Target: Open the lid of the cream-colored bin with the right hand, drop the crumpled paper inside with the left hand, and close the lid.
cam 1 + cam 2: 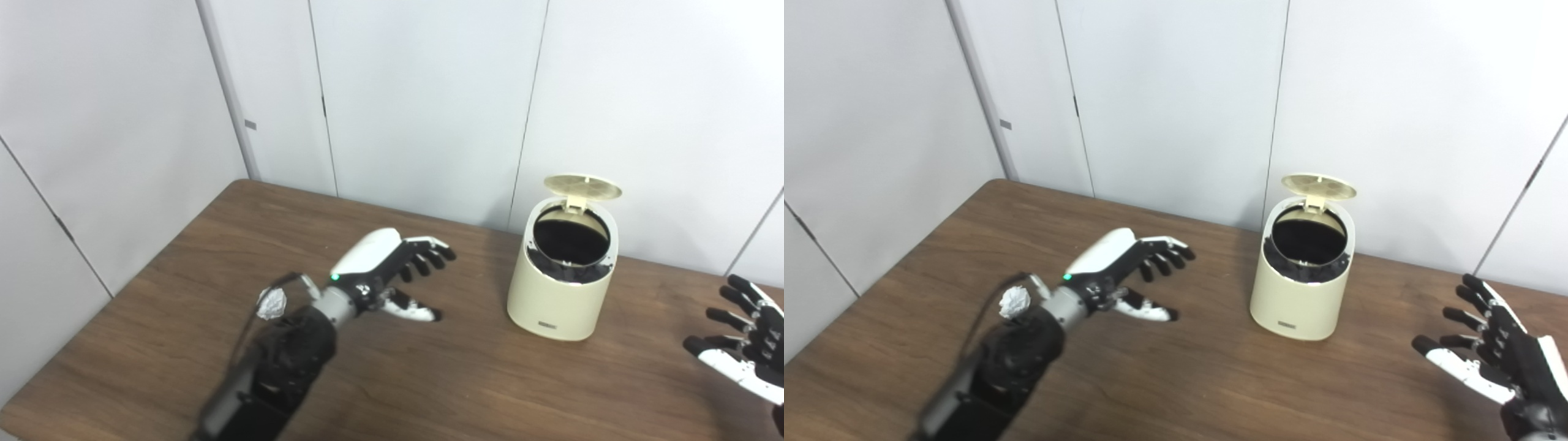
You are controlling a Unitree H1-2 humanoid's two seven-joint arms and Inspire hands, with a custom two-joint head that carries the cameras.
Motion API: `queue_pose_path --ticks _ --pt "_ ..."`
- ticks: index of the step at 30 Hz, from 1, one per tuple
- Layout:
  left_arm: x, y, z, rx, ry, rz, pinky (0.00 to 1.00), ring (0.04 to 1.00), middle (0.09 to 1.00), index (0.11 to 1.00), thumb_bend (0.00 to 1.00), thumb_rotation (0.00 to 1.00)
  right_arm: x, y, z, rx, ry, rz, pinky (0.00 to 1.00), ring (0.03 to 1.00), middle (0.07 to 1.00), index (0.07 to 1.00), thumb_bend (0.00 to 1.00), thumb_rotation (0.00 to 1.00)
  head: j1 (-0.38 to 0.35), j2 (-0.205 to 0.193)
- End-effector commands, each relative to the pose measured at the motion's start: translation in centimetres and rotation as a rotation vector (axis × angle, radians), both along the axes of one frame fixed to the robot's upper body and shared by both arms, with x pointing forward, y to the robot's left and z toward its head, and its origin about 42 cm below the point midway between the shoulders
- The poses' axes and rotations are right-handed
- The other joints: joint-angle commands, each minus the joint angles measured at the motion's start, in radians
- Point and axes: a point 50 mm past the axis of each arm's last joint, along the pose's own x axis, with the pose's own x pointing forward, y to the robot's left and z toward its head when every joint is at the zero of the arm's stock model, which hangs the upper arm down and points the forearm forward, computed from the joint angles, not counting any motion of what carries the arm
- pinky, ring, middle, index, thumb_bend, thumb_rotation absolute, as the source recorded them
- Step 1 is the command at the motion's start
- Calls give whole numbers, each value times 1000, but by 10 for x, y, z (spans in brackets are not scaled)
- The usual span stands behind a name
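Note:
The cream-colored bin (pixel 560 294) stands on the brown table at the right of centre, its round lid (pixel 582 187) flipped up at the back and the dark inside showing. The crumpled paper (pixel 272 302) lies on the table to the left, partly behind my left forearm. My left hand (pixel 392 269) is open and empty, held above the table between the paper and the bin, fingers pointing toward the bin. My right hand (pixel 1494 352) is open and empty at the far right, well clear of the bin.
The wooden table (pixel 429 380) is backed by white wall panels (pixel 416 92) close behind the bin. The table's left edge runs diagonally near the paper. A thin black cable (pixel 245 331) runs along my left forearm.

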Motion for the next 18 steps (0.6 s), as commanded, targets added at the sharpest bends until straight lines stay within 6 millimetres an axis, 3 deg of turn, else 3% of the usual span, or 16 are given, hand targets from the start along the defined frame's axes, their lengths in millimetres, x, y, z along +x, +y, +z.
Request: queue_pose_path --ticks 1,7,10,18 --pt "-2 12 32 50 -50 1 540 655 715 741 795 1 9 -1 27 -15 -90 13 548 765 870 872 688 308 -3 1" --pt "-14 47 60 181 -36 71 499 634 704 718 823 0 11 3 29 -9 -97 20 577 778 881 876 693 305 -17 6" --pt "-20 63 69 293 -28 119 553 652 692 710 846 0 11 5 31 -13 -100 24 598 788 888 886 703 329 -17 6" --pt "-24 104 67 473 28 199 594 712 742 747 879 0 14 5 34 -32 -116 24 621 801 890 895 691 347 -20 4"
